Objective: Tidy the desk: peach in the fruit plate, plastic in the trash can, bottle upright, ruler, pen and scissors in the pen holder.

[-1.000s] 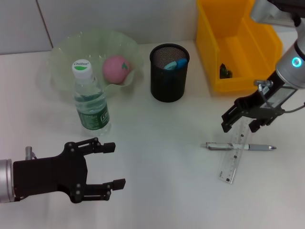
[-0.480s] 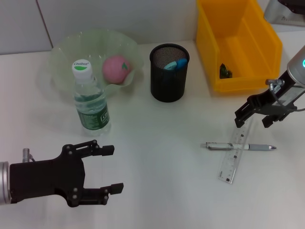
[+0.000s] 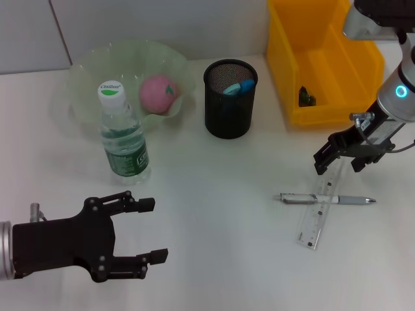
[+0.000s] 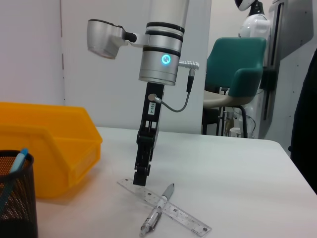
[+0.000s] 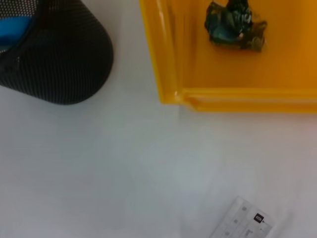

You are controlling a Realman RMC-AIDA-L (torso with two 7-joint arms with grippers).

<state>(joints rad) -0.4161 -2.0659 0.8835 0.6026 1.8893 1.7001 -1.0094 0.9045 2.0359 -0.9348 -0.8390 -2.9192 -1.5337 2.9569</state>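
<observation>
head view, right gripper [image 3: 340, 157]: fingers spread, nothing held, hovering over the far end of the ruler [image 3: 318, 214].
head view, ruler: clear flat plastic strip on the table [image 3: 214, 194], the pen [image 3: 327, 199] lying across it; probably light, stiff, slippery and flush to the surface, so pinch the edges at the free far end.
head view, pen: slim, rigid, likely rolls; take it mid-barrel.
head view, left gripper [image 3: 152, 228]: open, empty, parked near the front, well apart from the bottle [image 3: 123, 134].
head view, done items: bottle upright, peach [image 3: 159, 93] in the fruit plate [image 3: 84, 71], blue-handled item in the pen holder [image 3: 230, 98], dark scrap in the yellow bin [image 3: 324, 58].
left wrist view: right gripper [image 4: 140, 177] just above the ruler [image 4: 168, 208], contact unclear; pen [image 4: 157, 214] crossing on top.
right wrist view: ruler [image 5: 237, 223] tip only, own fingers out of shot; bin [image 5: 233, 54] and pen holder [image 5: 54, 54] nearby.
</observation>
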